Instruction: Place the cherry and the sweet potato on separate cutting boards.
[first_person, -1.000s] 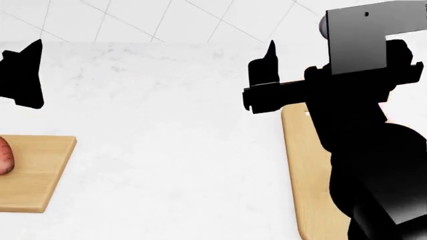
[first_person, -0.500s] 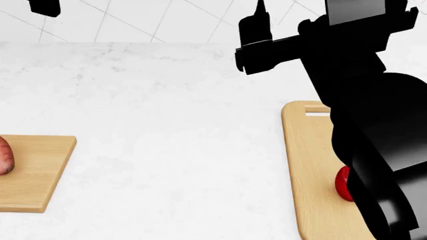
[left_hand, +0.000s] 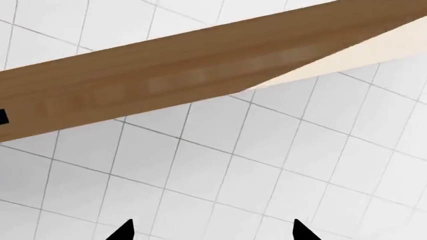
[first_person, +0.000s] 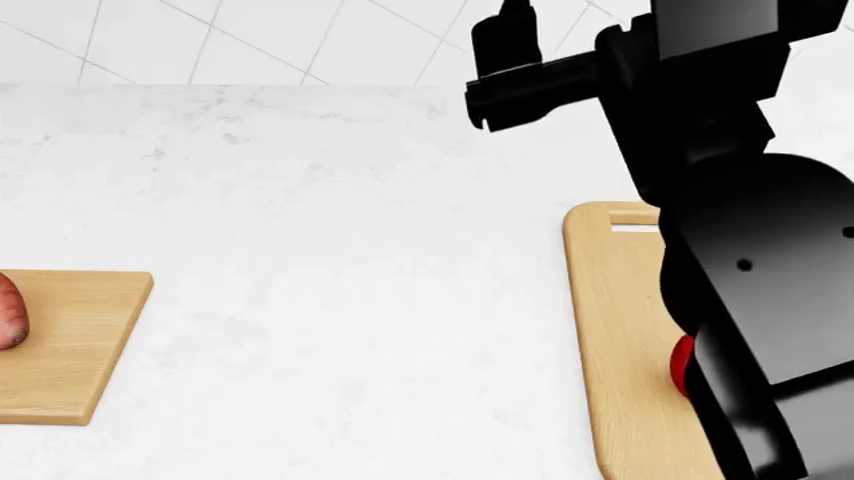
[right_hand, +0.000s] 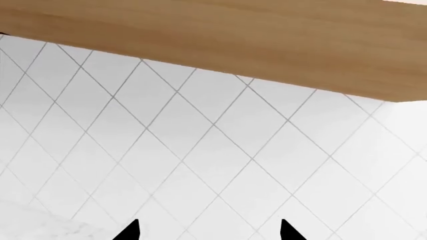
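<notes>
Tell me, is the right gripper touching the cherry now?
Apart. In the head view the right gripper is raised high by the tiled wall, while the cherry lies on the long cutting board far below it.

Bright, even, flat light is seen throughout. The white counter (first_person: 334, 200) is nearly washed out; beside the cutting board (first_person: 614, 330) no distinct shadow is cast. Edges are rendered sharp.

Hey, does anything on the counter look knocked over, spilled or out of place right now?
Nothing stands out. The sweet potato lies on the squarish cutting board at the head view's left edge, and the cherry sits on the longer cutting board, half hidden by the right arm. The white counter shows no spill or damage.
</notes>
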